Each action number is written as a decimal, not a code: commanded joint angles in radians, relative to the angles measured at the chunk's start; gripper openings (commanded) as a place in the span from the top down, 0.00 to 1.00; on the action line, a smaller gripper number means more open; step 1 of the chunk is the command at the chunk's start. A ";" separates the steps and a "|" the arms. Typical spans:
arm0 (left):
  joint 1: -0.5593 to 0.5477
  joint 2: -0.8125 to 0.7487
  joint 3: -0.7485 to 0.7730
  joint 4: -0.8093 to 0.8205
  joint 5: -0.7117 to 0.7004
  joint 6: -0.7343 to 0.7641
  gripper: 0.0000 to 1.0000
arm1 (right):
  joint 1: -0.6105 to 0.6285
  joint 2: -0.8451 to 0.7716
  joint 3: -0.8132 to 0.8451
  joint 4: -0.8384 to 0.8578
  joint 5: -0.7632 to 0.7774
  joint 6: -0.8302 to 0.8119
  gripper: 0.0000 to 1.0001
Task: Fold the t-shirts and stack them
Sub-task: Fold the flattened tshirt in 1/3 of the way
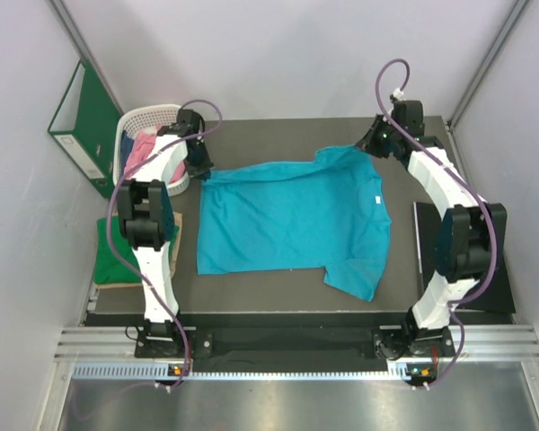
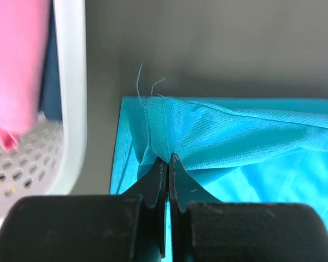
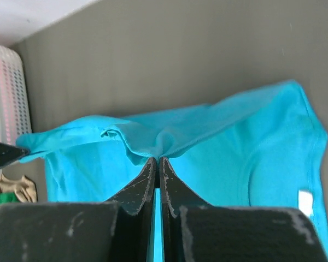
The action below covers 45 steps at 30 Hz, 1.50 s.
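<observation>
Teal-blue t-shirt: spread almost flat in the middle of the dark worktop, hem to the left, neck with a small white tag to the right.
Sleeves: 2 in view, 1 at the far right and 1 at the near right, the near one lying out past the body's near edge.
Surface: light creases across the body; the far edge is drawn up into a small ridge at 2 spots.
Left tool: closed, fingertips pressed together on the far-left hem corner of the teal-blue t-shirt, the cloth bunched between them; a few loose threads stand up from the hem.
Right tool: closed, pinching a fold of the same shirt at its far right, by the far sleeve.
Pink t-shirt: crumpled inside the white basket at the far-left corner, just beside the left tool.
Green t-shirt: at the left edge of the worktop, partly hidden by the left arm.
Green binder: against the left wall, to the left of the basket.
</observation>
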<state>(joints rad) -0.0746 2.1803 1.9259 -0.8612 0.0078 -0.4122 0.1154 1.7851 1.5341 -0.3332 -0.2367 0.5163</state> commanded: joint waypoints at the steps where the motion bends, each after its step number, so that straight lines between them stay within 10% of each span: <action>1: -0.005 -0.097 -0.090 -0.039 0.043 -0.014 1.00 | -0.005 -0.107 -0.068 -0.110 0.008 0.005 1.00; 26: -0.022 -0.165 -0.275 -0.101 0.052 -0.046 0.98 | -0.005 -0.092 -0.242 -0.490 0.031 0.039 1.00; 31: -0.024 -0.191 -0.304 -0.111 0.018 -0.074 0.02 | -0.006 -0.062 -0.290 -0.503 0.008 0.024 1.00; 42: -0.025 -0.198 -0.200 -0.107 0.006 -0.076 0.01 | -0.002 -0.047 -0.335 -0.558 0.076 -0.024 1.00; 45: -0.025 -0.197 -0.176 -0.102 0.015 -0.071 0.01 | -0.002 -0.030 -0.318 -0.566 0.085 -0.041 0.70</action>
<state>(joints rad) -0.0944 2.0499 1.6920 -0.9623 0.0284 -0.4778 0.1150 1.7405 1.1980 -0.8665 -0.1936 0.5125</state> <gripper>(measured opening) 0.987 0.155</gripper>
